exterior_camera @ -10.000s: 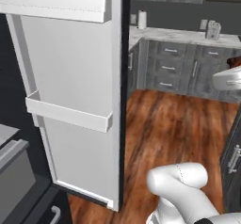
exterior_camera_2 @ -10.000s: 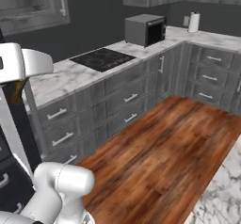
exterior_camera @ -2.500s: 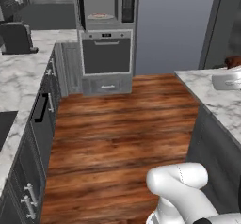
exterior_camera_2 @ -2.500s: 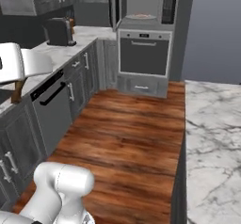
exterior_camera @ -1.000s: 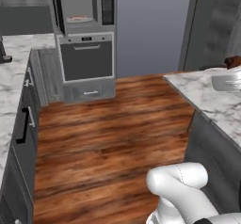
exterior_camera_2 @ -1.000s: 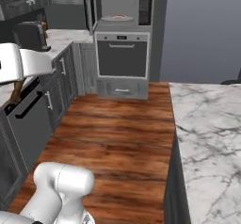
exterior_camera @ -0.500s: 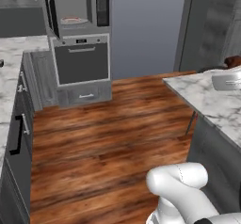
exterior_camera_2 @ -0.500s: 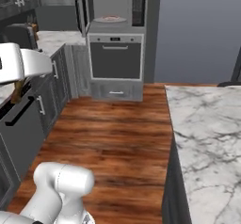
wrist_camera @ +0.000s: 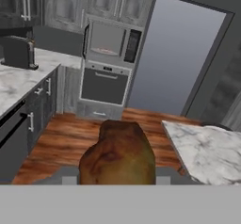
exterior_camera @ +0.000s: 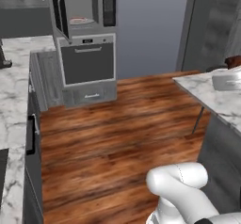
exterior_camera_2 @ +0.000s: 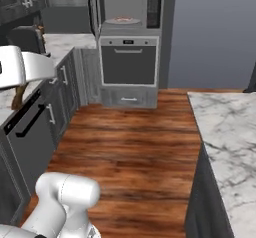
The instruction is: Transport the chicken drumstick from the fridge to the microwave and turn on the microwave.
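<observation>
Golden-brown chicken drumstick [wrist_camera: 117, 155] gripped in pincer [wrist_camera: 116, 180] (microwave [wrist_camera: 111, 40] ahead, door open).

The golden-brown chicken drumstick [wrist_camera: 117, 155] has a rough, mottled skin with a slight shine. The grey-framed built-in microwave [exterior_camera: 84, 12] looks like brushed metal, with a glossy black keypad panel [exterior_camera: 108, 5]. The oven with dark glass door [exterior_camera_2: 129, 64] below it has a smooth grey metal frame. The reddish-brown plank floor [exterior_camera: 117, 138] is polished wood. The white and grey veined countertops [exterior_camera_2: 225, 132] look like smooth marble. The dark grey cabinets [wrist_camera: 28, 119] show matt wood grain.
</observation>
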